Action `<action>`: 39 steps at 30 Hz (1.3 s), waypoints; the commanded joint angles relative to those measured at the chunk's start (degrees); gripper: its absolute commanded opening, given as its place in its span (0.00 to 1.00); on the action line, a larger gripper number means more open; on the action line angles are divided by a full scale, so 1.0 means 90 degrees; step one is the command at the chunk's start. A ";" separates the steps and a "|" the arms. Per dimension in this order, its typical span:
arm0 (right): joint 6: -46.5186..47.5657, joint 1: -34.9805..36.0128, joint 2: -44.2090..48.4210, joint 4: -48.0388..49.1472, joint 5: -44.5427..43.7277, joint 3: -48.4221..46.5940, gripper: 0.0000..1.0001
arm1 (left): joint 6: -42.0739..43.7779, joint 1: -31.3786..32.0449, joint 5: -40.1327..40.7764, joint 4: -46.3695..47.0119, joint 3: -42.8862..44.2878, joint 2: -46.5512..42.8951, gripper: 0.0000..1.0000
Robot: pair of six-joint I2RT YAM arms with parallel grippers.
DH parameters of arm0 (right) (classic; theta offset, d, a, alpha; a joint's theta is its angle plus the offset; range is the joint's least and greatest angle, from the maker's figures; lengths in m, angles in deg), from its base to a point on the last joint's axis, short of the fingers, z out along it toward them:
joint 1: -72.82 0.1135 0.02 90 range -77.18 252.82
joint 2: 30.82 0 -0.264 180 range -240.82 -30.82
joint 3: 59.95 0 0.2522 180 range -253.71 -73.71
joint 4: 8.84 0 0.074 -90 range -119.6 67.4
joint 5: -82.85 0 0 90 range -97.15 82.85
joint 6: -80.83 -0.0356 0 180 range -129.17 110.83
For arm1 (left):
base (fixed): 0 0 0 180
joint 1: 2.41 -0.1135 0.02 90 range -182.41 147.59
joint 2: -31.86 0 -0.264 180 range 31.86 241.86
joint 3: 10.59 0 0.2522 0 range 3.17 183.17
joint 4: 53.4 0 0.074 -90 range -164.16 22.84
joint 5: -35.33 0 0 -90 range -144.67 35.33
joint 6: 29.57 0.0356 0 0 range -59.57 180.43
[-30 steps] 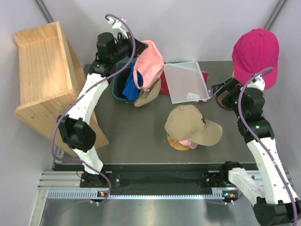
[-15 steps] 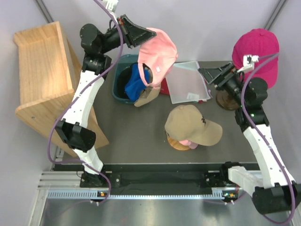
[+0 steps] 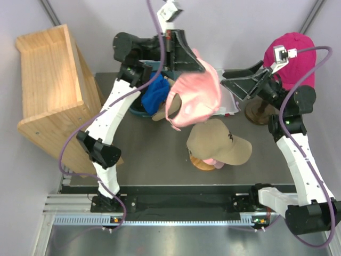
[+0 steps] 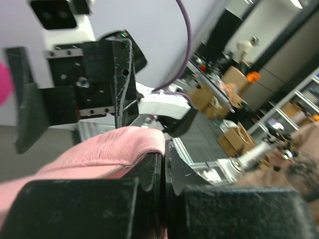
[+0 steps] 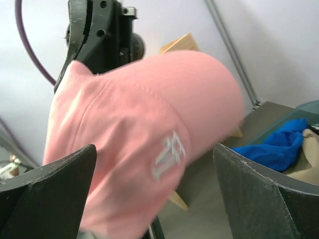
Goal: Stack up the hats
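Note:
My left gripper (image 3: 201, 68) is raised over the back of the table, shut on the edge of a light pink hat (image 3: 194, 98) that hangs below it. In the left wrist view the jaws (image 4: 163, 149) are pressed together on the pink fabric (image 4: 99, 154). My right gripper (image 3: 224, 78) stands open just to the right of that hat, pointing at it. The pink crown (image 5: 139, 134) fills the space in front of its wide fingers (image 5: 50, 184). A tan hat (image 3: 218, 140) rests on a stand at centre. A magenta hat (image 3: 290, 53) sits at the back right.
A teal bin (image 3: 133, 109) behind the left arm holds a blue hat (image 3: 154, 93) and a tan one (image 3: 169, 109). A wooden shelf (image 3: 50, 90) stands at the left. A clear pouch (image 3: 230, 105) lies under the pink hat. A round wooden stand (image 3: 258, 113) carries the magenta hat.
My left arm swung the pink hat rightward and forward from the bin, over the pouch toward the tan hat. My right arm lifted and turned its open gripper to face the hat.

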 commanded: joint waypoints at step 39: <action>-0.4943 0.0083 -0.0933 0.7602 0.1294 0.0224 1.00 | -0.0963 0.1679 -0.0286 0.0203 0.0372 -0.0871 0.00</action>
